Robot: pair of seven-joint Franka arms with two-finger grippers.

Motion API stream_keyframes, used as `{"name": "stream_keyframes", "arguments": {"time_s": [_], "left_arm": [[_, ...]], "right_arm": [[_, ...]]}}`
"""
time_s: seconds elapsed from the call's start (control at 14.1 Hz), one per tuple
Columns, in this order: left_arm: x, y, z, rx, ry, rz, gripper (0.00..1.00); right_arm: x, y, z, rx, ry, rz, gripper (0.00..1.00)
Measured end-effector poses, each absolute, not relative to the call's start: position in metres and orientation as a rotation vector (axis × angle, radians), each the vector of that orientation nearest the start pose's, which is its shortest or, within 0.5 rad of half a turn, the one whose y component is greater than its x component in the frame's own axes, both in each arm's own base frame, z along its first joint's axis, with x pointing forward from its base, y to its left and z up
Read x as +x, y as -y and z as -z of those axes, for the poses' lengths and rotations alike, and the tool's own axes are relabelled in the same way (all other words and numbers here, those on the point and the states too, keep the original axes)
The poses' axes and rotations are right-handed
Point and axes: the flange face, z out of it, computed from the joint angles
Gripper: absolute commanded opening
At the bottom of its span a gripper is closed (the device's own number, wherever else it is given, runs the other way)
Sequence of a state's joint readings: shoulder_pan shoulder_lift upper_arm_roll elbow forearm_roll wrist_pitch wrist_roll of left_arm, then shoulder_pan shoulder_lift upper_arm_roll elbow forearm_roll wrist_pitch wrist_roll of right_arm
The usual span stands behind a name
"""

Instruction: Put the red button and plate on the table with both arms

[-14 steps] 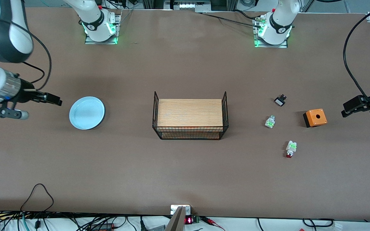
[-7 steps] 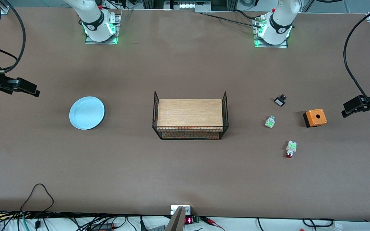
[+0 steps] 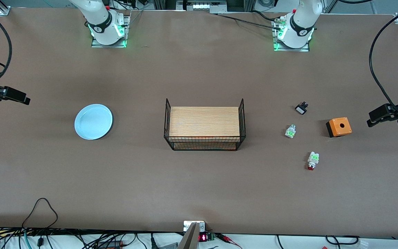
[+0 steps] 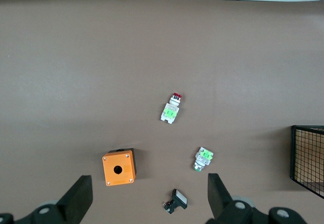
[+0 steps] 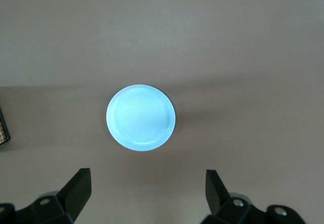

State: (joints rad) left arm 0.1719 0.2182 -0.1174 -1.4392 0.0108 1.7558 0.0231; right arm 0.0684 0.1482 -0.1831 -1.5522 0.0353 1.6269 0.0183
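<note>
The plate (image 3: 93,121) lies flat on the table (image 3: 199,180) toward the right arm's end, well apart from the wide-open, empty right gripper (image 3: 12,95). The red button (image 3: 312,161) lies on its side toward the left arm's end, nearer the front camera than the orange box (image 3: 339,127), clear of the wide-open left gripper (image 3: 378,116).

Front camera sits high, facing both arm bases, taking in the whole table (image 3: 199,193). Left wrist camera looks straight down from well up, sharing the red button (image 4: 171,108) and orange box (image 4: 119,168) with it. Right wrist camera, equally high, shares the plate and a sliver of the wire basket.
</note>
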Motion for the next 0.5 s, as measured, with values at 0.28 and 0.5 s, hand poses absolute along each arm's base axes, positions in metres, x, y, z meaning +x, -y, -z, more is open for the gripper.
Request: {"name": "stream_keyframes", "arguments": {"time_s": [0.28, 0.5], "left_arm": [[0.635, -0.043, -0.576, -3.148, 0.053, 0.158, 1.00], [0.635, -0.043, -0.576, -3.148, 0.053, 0.158, 1.00]], "right_arm": [[0.582, 0.049, -0.568, -3.117, -0.158, -0.088, 1.00], [0.578, 0.048, -0.577, -3.116, -0.136, -0.070, 1.00]]}}
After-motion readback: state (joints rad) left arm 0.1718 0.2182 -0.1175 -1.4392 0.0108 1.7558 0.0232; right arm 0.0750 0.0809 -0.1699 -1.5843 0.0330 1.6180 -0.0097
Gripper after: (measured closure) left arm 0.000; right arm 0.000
